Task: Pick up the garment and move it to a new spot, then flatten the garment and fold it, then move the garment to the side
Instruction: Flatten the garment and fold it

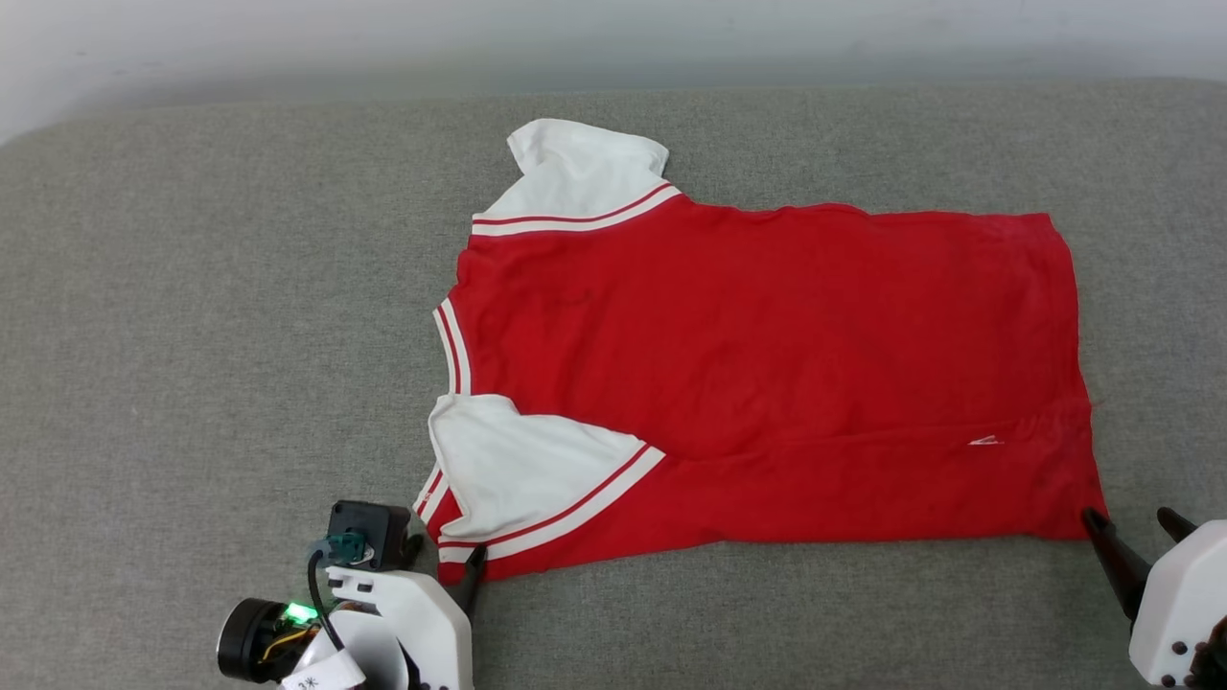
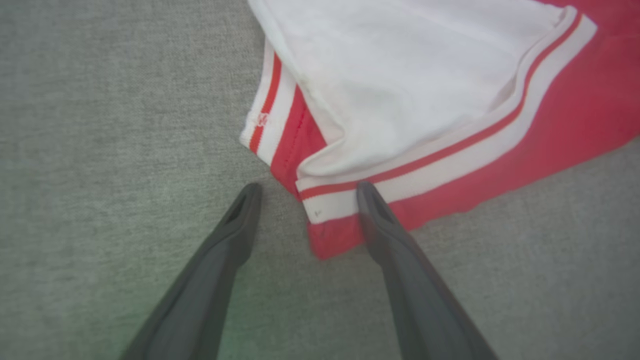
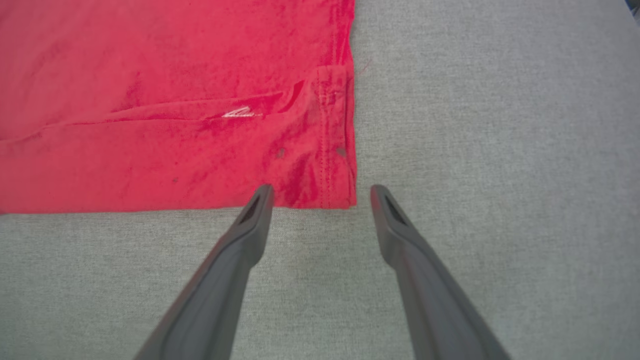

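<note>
The garment lies spread flat on the grey cloth surface, collar to the left and hem to the right. It is red with white sleeves and striped trim, and its near long edge is folded over. My left gripper stands open at the near-left corner. In the left wrist view its fingertips straddle the striped cuff of the near sleeve. My right gripper is open at the near-right hem corner. The right wrist view has that red corner just beyond the open gripper.
The grey padded surface stretches wide to the left of the garment and along the front. Its back edge meets a pale strip at the top. A small white mark sits on the fold near the hem.
</note>
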